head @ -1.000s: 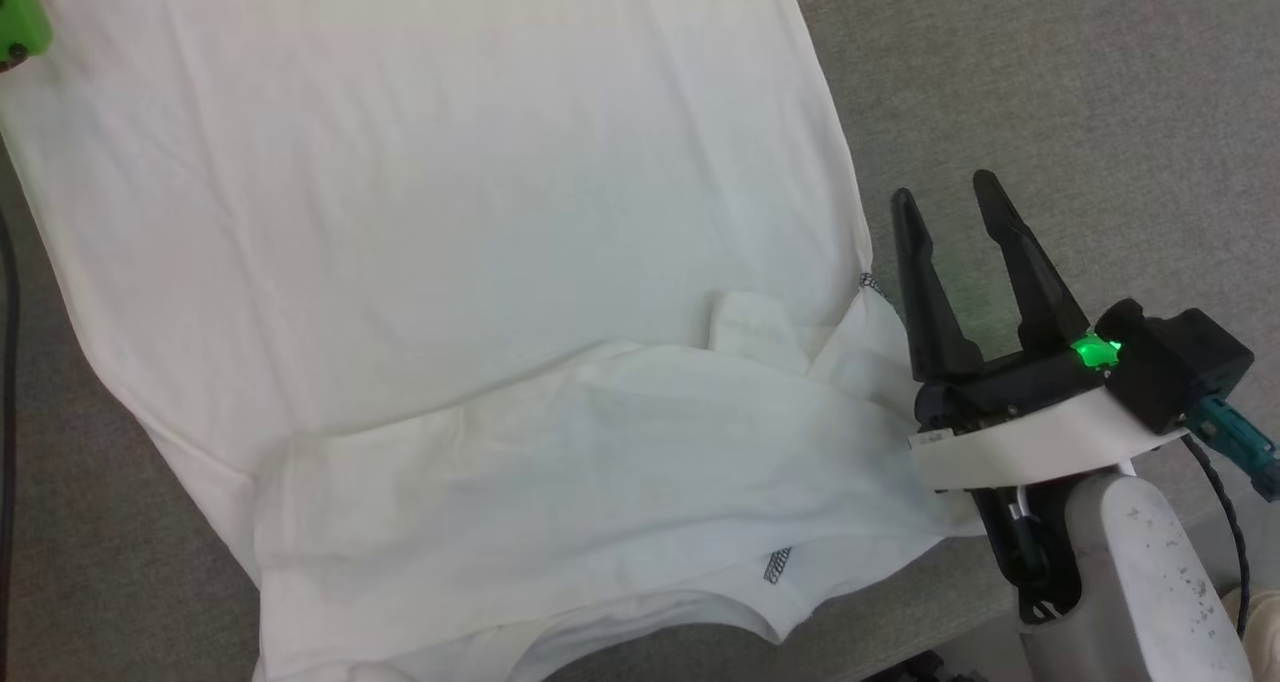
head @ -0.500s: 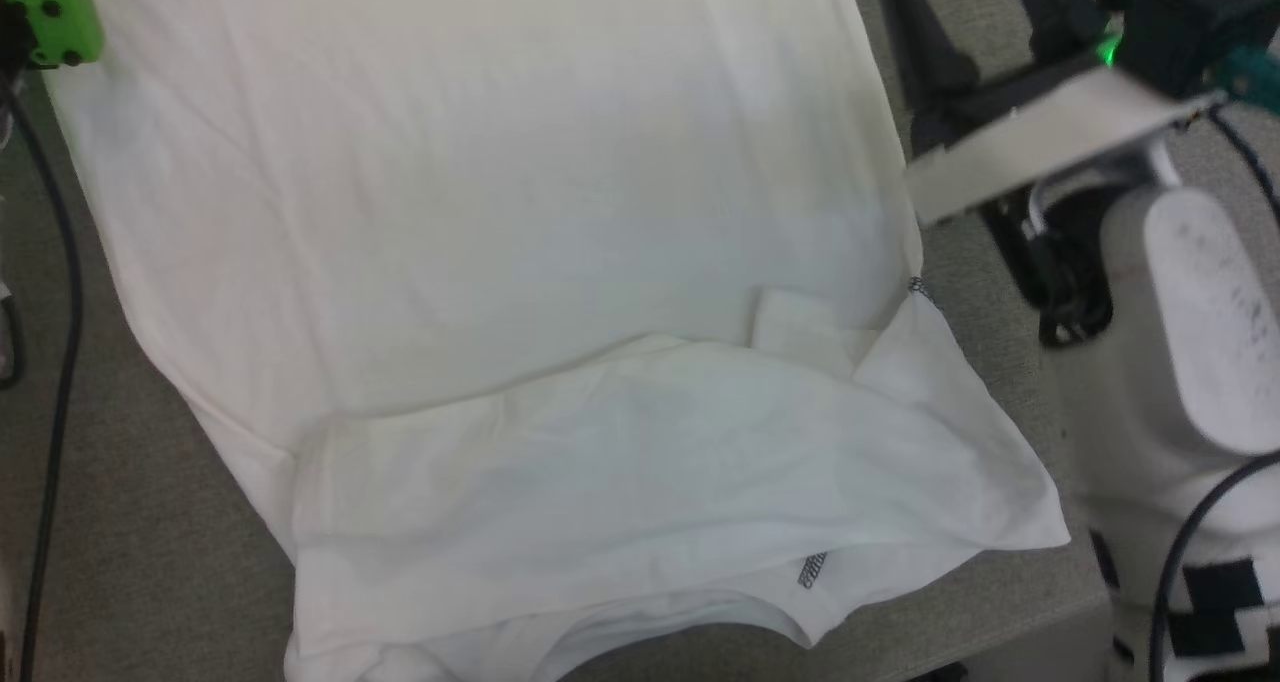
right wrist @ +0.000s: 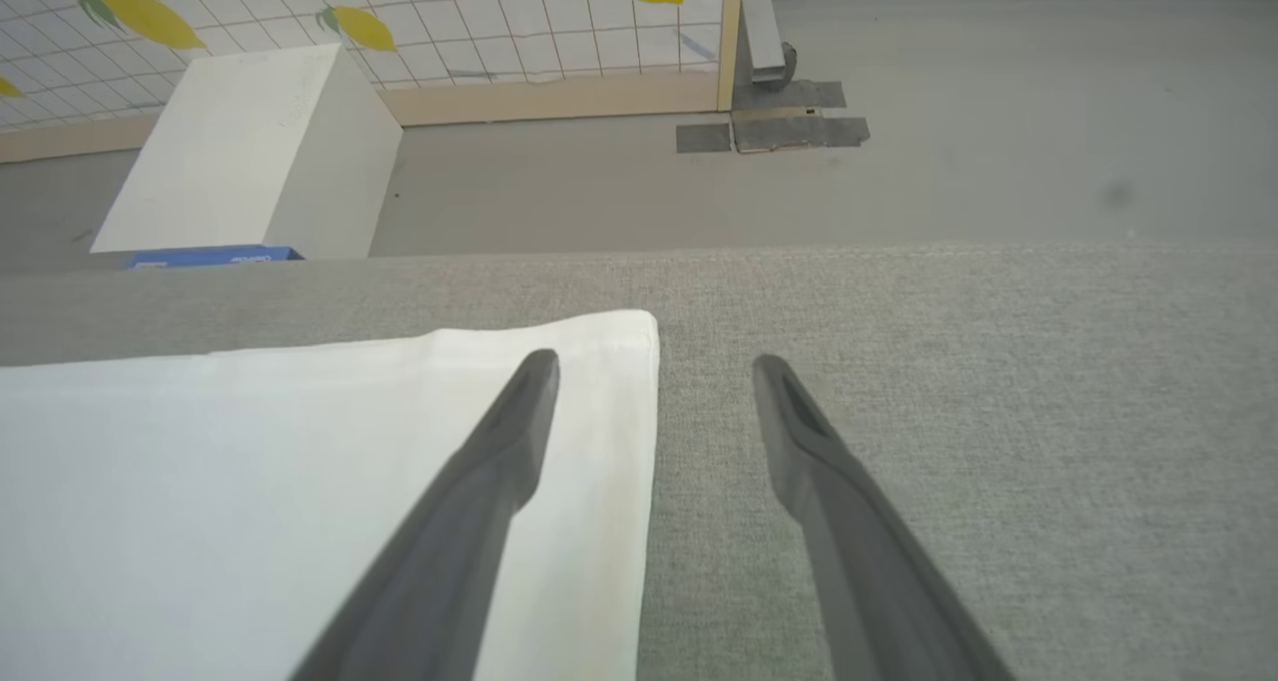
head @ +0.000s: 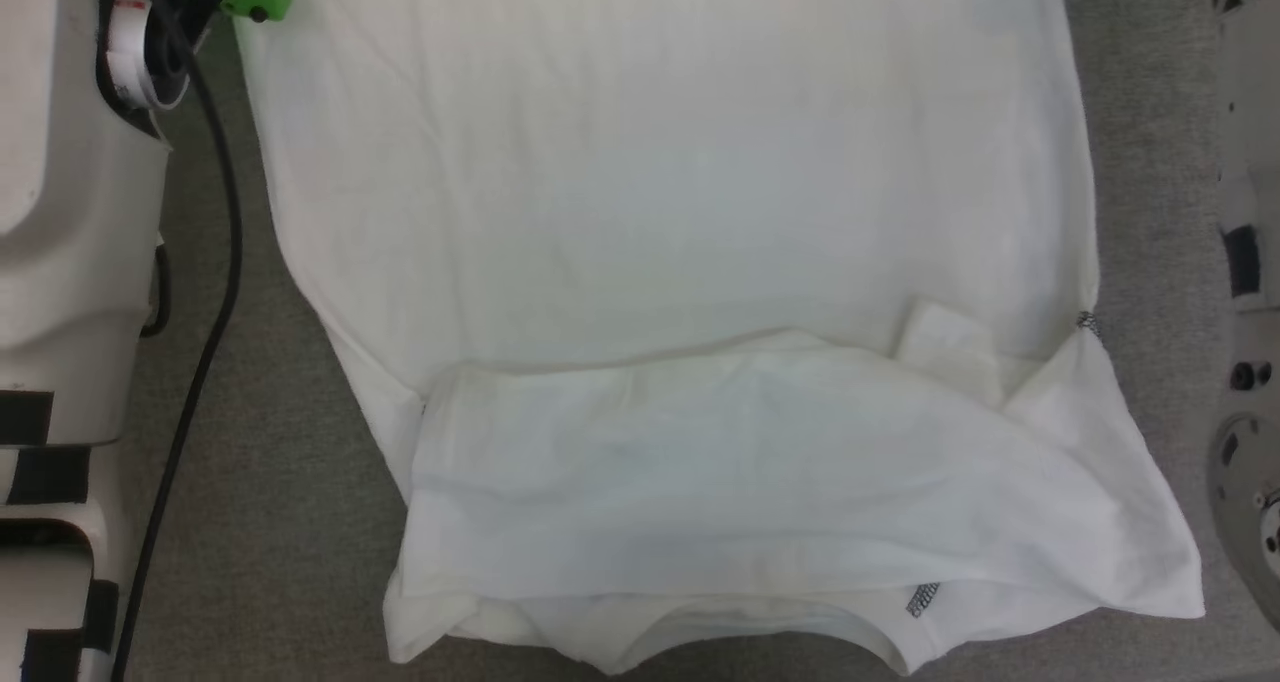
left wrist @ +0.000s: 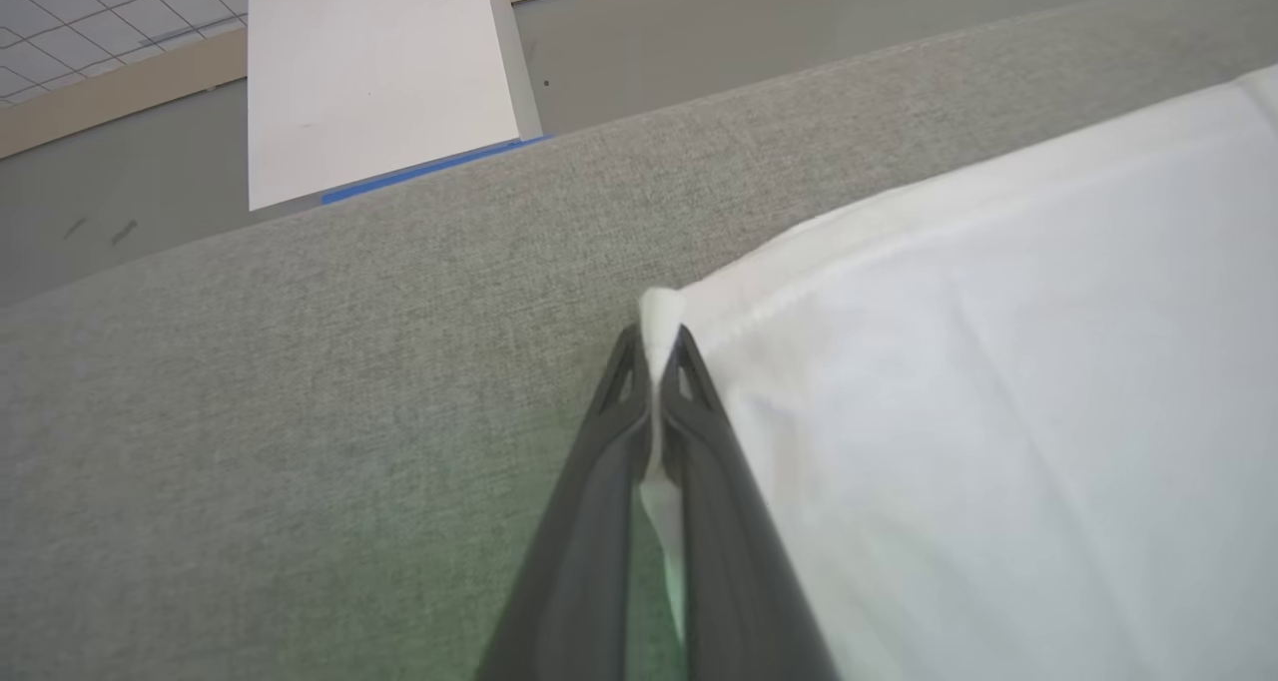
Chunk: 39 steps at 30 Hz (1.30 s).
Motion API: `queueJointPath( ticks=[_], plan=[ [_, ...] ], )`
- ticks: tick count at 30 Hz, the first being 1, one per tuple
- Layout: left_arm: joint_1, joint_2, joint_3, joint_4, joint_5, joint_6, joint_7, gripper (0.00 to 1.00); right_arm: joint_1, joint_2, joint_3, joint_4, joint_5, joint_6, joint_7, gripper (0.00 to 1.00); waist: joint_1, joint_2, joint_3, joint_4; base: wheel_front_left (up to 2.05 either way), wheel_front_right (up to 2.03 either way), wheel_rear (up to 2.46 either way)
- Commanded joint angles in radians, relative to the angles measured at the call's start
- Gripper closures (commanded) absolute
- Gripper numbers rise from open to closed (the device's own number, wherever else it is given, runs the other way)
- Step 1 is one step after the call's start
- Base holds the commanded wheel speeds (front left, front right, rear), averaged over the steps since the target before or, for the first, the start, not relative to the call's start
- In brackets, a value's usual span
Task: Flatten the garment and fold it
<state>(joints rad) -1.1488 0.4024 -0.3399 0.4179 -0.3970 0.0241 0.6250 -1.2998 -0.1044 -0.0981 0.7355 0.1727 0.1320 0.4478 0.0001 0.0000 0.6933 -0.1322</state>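
The garment (head: 680,212), a white T-shirt, lies spread on the grey padded table (head: 280,482). Its collar end is nearest me, and a fold of cloth (head: 760,462) is laid across it. In the left wrist view my left gripper (left wrist: 654,337) is shut on a far corner of the garment (left wrist: 998,361), and cloth shows pinched between the fingers. In the right wrist view my right gripper (right wrist: 656,359) is open over the other far corner of the garment (right wrist: 250,461). One finger is above the cloth and the other above bare table.
My pale left forearm (head: 60,212) and a black cable (head: 215,262) stand along the garment's left side. Part of my right arm (head: 1250,312) is at the right edge. Beyond the table's far edge stands a rigid white box (right wrist: 250,152) on the floor.
The head camera has moved, so the whole picture has shifted. My right gripper has left its place beside the near sleeve and gone forward out of the head view. The garment lies as before.
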Motion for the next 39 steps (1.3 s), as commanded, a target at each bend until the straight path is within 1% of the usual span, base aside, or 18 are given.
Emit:
queueJointPath(
  ticks=[1,6,12,13,14,15,16,19,21,25,29,32,36,39],
  plan=[
    [-0.020,-0.010,-0.004,0.005,-0.001,-0.008,-0.013,1.00,-0.030,-0.005,-0.023,0.026,-0.028,-0.001,0.029,0.00,-0.0001,0.0000,0.043,0.060,0.00,0.00,0.00],
    [-0.039,-0.032,-0.011,-0.003,-0.003,-0.011,-0.056,1.00,-0.100,-0.013,-0.103,0.082,-0.128,-0.001,0.120,0.00,-0.0001,0.0000,0.076,0.098,0.00,0.00,0.00],
    [-0.045,-0.047,-0.022,-0.028,-0.002,-0.018,-0.099,1.00,-0.138,-0.002,-0.162,0.099,-0.199,-0.001,0.216,0.00,-0.0001,0.0000,0.102,0.123,0.00,0.00,0.00],
    [-0.045,-0.049,-0.025,-0.032,-0.002,-0.019,-0.103,1.00,-0.141,0.000,-0.167,0.099,-0.207,-0.001,0.231,0.06,-0.0001,0.0000,0.105,0.125,0.00,0.00,0.00],
    [-0.045,-0.051,-0.028,-0.038,-0.003,-0.022,-0.106,1.00,-0.145,0.003,-0.173,0.100,-0.215,-0.001,0.252,0.34,-0.0001,0.0000,0.109,0.127,0.00,0.00,0.00],
    [-0.046,-0.052,-0.030,-0.043,-0.003,-0.024,-0.108,1.00,-0.148,0.005,-0.177,0.099,-0.222,-0.001,0.268,0.53,-0.0001,0.0000,0.112,0.128,0.00,0.00,0.00],
    [-0.045,-0.052,-0.036,-0.054,-0.003,-0.025,-0.113,1.00,-0.147,0.010,-0.170,0.088,-0.251,-0.001,0.310,1.00,-0.0001,0.0000,0.117,0.126,0.00,0.00,0.00],
    [-0.045,-0.049,-0.039,-0.058,-0.002,-0.025,-0.116,1.00,-0.142,0.008,-0.161,0.064,-0.269,-0.001,0.328,1.00,-0.0001,0.0000,0.115,0.121,0.00,0.00,0.00],
    [-0.047,-0.048,-0.038,-0.057,0.000,-0.024,-0.133,1.00,-0.137,0.001,-0.155,0.040,-0.281,-0.001,0.312,1.00,-0.0001,0.0000,0.109,0.118,0.00,0.00,0.00],
    [-0.065,-0.044,-0.030,-0.051,0.020,-0.014,-0.221,1.00,-0.132,-0.003,-0.153,-0.010,-0.281,-0.001,0.228,1.00,-0.0001,0.0000,0.098,0.109,0.00,0.00,0.00],
    [-0.092,-0.042,-0.020,-0.024,0.056,0.012,-0.338,1.00,-0.125,-0.014,-0.148,-0.029,-0.282,-0.001,0.138,1.00,-0.0001,0.0000,0.080,0.099,0.00,0.00,0.00],
    [-0.112,-0.041,-0.023,-0.001,0.080,0.021,-0.413,1.00,-0.123,-0.022,-0.146,-0.034,-0.275,-0.001,0.066,1.00,-0.0001,0.0000,0.062,0.092,0.00,0.00,0.00],
    [-0.118,-0.043,-0.029,0.031,0.097,0.021,-0.501,1.00,-0.107,-0.032,-0.123,-0.023,-0.253,-0.001,-0.019,1.00,-0.0001,0.0000,0.028,0.085,0.00,0.00,0.00],
    [-0.102,-0.043,-0.034,0.058,0.095,0.012,-0.550,1.00,-0.076,-0.039,-0.087,-0.010,-0.216,-0.001,-0.077,1.00,-0.0001,0.0000,-0.012,0.082,0.00,0.00,0.00]
  ],
)
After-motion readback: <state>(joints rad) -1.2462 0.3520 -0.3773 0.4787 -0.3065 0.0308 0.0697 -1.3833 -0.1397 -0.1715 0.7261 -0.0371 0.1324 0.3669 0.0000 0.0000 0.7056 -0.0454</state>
